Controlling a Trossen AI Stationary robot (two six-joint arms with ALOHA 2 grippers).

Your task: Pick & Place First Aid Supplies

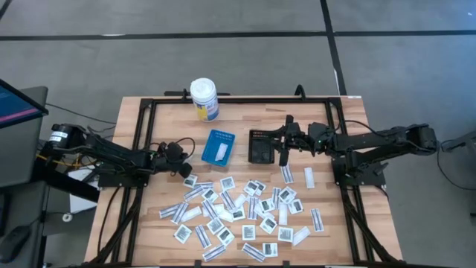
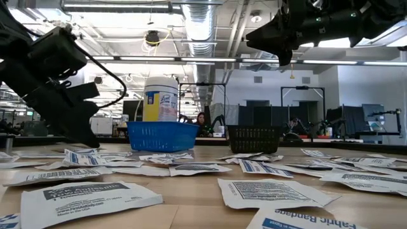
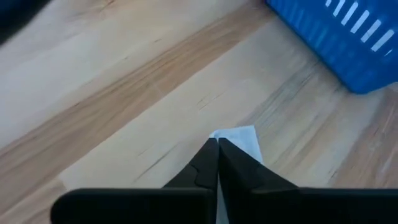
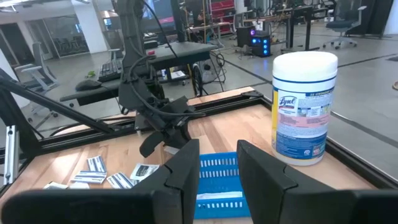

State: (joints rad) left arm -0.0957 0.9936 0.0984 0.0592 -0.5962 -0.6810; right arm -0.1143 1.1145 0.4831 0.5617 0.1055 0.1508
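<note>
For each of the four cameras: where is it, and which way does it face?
High: overhead, straight down on table, both arms.
Low: tabletop height, across packets into the room.
Left wrist: behind left claw, shut on a packet.
Right wrist: behind right claw, facing blue tray.
The blue tray shows in all views.

The white bottle [image 4: 304, 107] carries a yellow label with the brand "Lysol" in blue script; the smaller print under it is too fine to read. In the low view, the packet [image 2: 331, 221] nearest the camera, at about 5 o'clock, reads "Fabric Bandage". Print on the other packets is illegible.
</note>
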